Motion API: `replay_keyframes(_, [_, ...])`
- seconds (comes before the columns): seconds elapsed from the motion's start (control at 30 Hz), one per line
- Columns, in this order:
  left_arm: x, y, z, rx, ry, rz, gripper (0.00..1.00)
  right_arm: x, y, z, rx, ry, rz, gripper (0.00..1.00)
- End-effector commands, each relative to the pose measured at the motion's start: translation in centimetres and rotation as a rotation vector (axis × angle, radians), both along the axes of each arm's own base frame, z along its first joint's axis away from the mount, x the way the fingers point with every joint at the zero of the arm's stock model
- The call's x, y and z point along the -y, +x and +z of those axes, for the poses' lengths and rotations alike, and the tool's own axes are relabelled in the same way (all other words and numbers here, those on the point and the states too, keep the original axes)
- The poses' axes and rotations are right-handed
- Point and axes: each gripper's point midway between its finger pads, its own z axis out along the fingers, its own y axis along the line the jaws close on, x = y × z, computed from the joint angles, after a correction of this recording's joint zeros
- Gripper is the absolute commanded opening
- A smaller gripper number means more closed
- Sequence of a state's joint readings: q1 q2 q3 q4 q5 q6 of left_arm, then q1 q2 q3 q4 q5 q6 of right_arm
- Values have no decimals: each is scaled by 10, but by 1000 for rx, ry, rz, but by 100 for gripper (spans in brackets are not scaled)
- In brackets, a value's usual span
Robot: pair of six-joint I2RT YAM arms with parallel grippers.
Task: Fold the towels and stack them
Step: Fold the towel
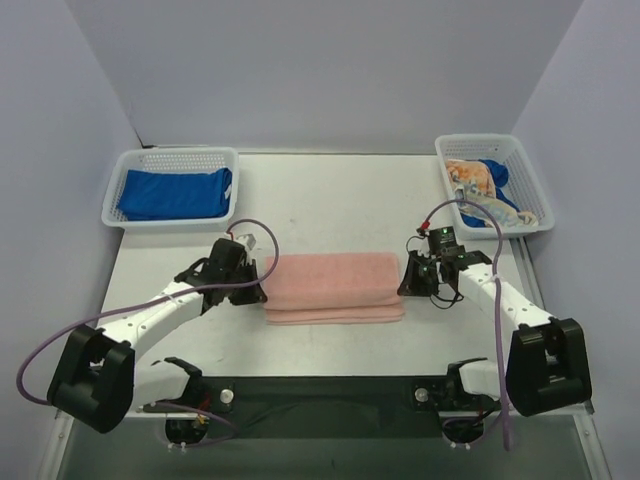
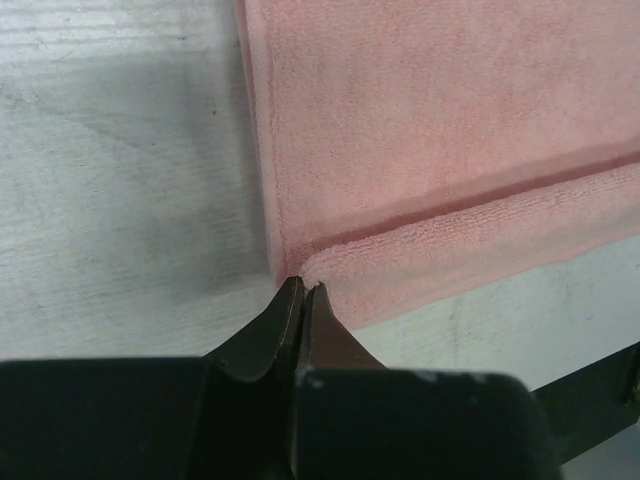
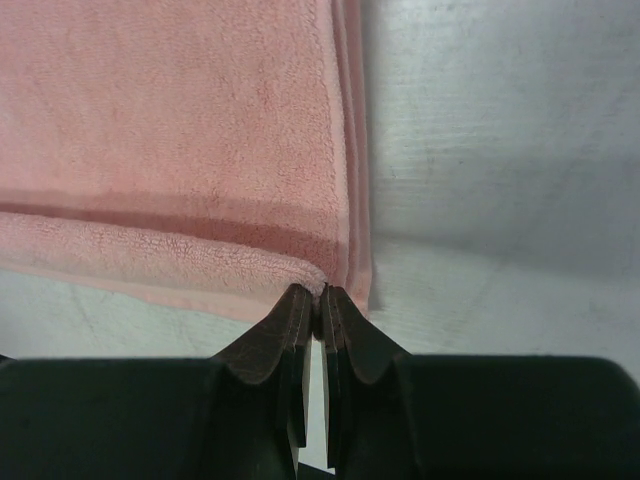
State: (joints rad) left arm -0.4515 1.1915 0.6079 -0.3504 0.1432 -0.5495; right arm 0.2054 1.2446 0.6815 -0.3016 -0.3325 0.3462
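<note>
A salmon-pink towel (image 1: pixel 333 285) lies folded lengthwise in the middle of the table. My left gripper (image 1: pixel 258 287) is shut on its near left corner (image 2: pixel 318 282), pinching the folded edge. My right gripper (image 1: pixel 408 283) is shut on its near right corner (image 3: pixel 322 285). A folded royal-blue towel (image 1: pixel 175 193) lies in the left basket. The white towel with orange print (image 1: pixel 470 180) and another blue cloth (image 1: pixel 497 176) lie crumpled in the right basket.
A white mesh basket (image 1: pixel 128 160) stands at the back left and another white mesh basket (image 1: pixel 525 170) at the back right. Purple cables loop from both arms. Grey walls enclose the table.
</note>
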Motion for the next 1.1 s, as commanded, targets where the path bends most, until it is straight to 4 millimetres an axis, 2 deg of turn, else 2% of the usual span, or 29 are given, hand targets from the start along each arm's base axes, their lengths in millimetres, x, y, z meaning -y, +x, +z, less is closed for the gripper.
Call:
replay_keyframes(0.0, [-9, 9, -16, -14, 59, 57, 0, 6, -1, -15, -39, -27, -49, 0])
replay_keyframes(0.1, [-8, 9, -26, -57, 74, 50, 0, 7, -5, -24, -75, -36, -48, 0])
replay_keyframes(0.23, [-7, 10, -26, -67, 82, 44, 0, 7, -6, -26, -84, -36, -43, 0])
replay_keyframes(0.47, [-3, 21, 8, 8, 54, 36, 0, 6, 4, -1, -23, -32, -39, 0])
replay_keyframes(0.9, [-6, 3, 21, 11, 21, 38, 0, 7, -10, 12, -14, -19, -45, 0])
replay_keyframes(1.07, [-6, -5, 14, -17, 9, 38, 0, 10, -18, 6, -41, -27, -54, 0])
